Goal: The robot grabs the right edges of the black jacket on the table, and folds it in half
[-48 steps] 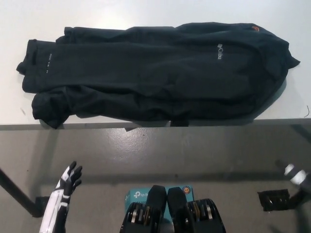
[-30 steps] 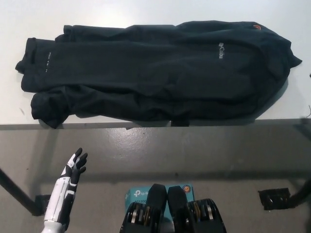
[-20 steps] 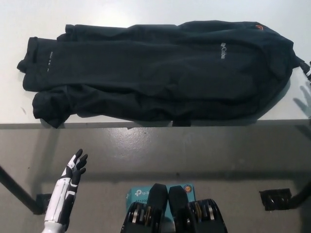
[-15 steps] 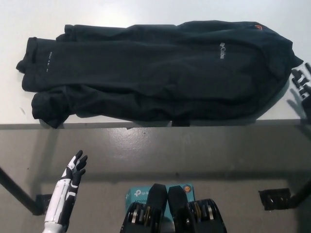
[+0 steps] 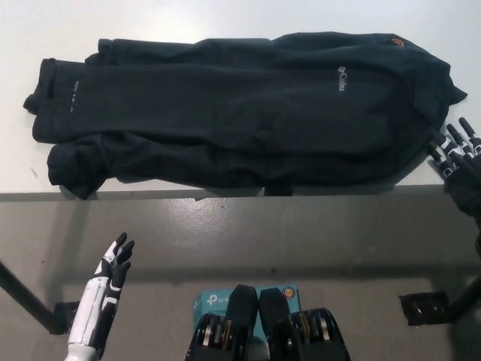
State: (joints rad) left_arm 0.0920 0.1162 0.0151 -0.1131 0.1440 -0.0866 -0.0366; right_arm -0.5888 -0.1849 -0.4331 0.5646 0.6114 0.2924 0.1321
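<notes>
The black jacket (image 5: 240, 113) lies spread across the white table (image 5: 225, 19), its length running left to right, with a small white logo near its right end. My black right hand (image 5: 458, 158) is open at the table's front right edge, fingers spread and pointing up-left, just beside the jacket's lower right edge and apart from it. My white left hand (image 5: 111, 267) rests low at the lower left, below the table's front edge, open and holding nothing.
The table's front edge (image 5: 225, 194) runs across the middle of the picture, with grey floor below it. A teal box (image 5: 218, 301) lies on the floor at bottom centre. A dark table foot (image 5: 425, 308) shows at lower right.
My right hand has come up from the lower right to the table's right edge, then slid left and down next to the jacket's corner. The left hand has barely moved.
</notes>
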